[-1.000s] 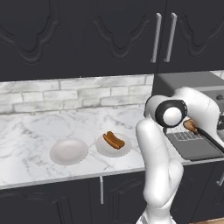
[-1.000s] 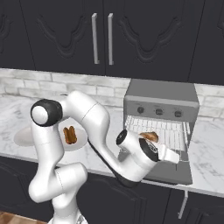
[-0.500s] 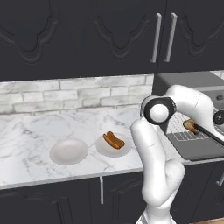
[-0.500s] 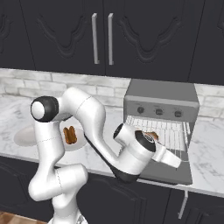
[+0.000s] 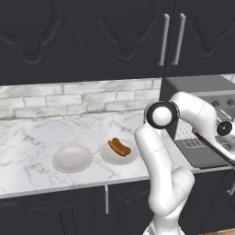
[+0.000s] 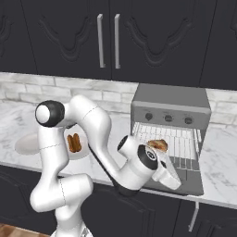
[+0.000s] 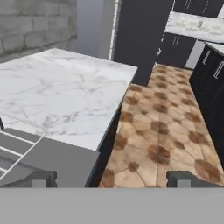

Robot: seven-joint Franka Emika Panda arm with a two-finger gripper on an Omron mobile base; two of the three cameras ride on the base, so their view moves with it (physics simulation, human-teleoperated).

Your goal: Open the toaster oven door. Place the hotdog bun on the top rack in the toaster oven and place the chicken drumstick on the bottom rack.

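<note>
Your pincer stood wide open and empty, its fingertips apart over the edge of the marble desk. The toaster oven stood with its door folded down flat. The chicken drumstick lay on a wire rack inside. The hotdog bun rested on a white plate, beside an empty plate.

Oven mouth, right of centre in right base view: door dropped flat, entry unblocked; drumstick occupies rack front left. Bare marble counter, left half of left base view; plates mid-frame.
</note>
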